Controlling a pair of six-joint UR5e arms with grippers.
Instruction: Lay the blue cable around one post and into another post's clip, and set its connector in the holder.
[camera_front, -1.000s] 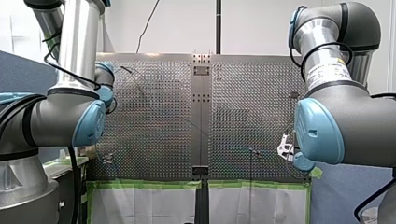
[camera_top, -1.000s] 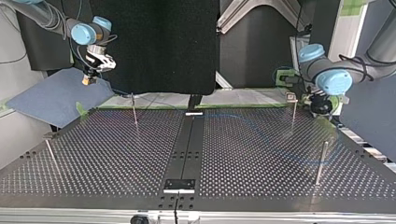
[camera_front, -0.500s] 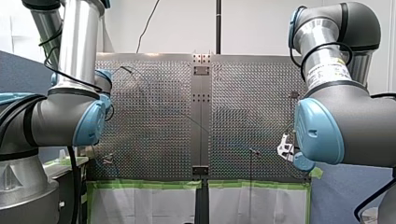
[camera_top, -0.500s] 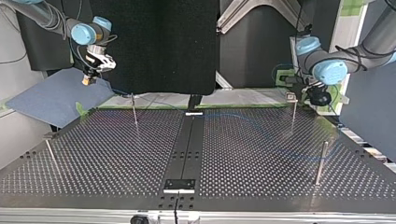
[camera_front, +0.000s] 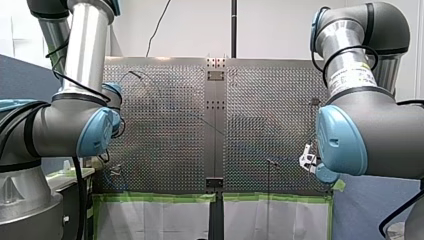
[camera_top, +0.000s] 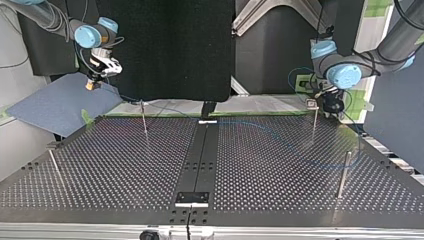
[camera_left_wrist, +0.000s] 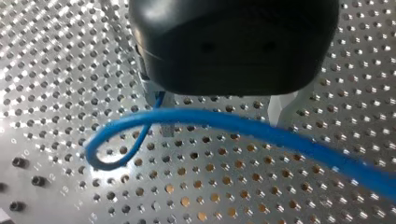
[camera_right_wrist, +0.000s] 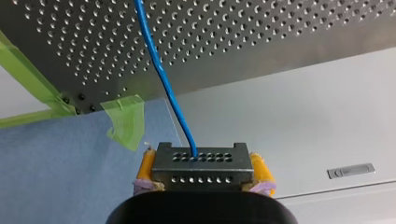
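In the right wrist view my right gripper (camera_right_wrist: 201, 168) is shut, its yellow pads (camera_right_wrist: 145, 169) clamped on a grey perforated connector (camera_right_wrist: 201, 161). The blue cable (camera_right_wrist: 161, 77) runs from it toward the table's corner. The top view shows this gripper (camera_top: 92, 84) raised beyond the table's far left corner. The cable (camera_top: 270, 134) curves faintly across the table toward the right posts. My left gripper (camera_top: 331, 106) hangs beside the far right post (camera_top: 314, 124). In the left wrist view that gripper (camera_left_wrist: 219, 112) is open, and the cable (camera_left_wrist: 261, 130) crosses under its white fingers (camera_left_wrist: 156, 100) and curls into a loop (camera_left_wrist: 105, 156).
Thin metal posts stand on the perforated table (camera_top: 125, 165): one far left (camera_top: 143, 119), one near left (camera_top: 54, 167), one near right (camera_top: 343, 174). A black centre strip (camera_top: 200, 155) ends in a small plate (camera_top: 191, 198). Green tape (camera_right_wrist: 123, 119) marks the table's edge above a blue mat (camera_top: 60, 105).
In the top view my left gripper has moved left and slightly up, closer to the far right post. My right gripper has stayed almost still, holding the connector.
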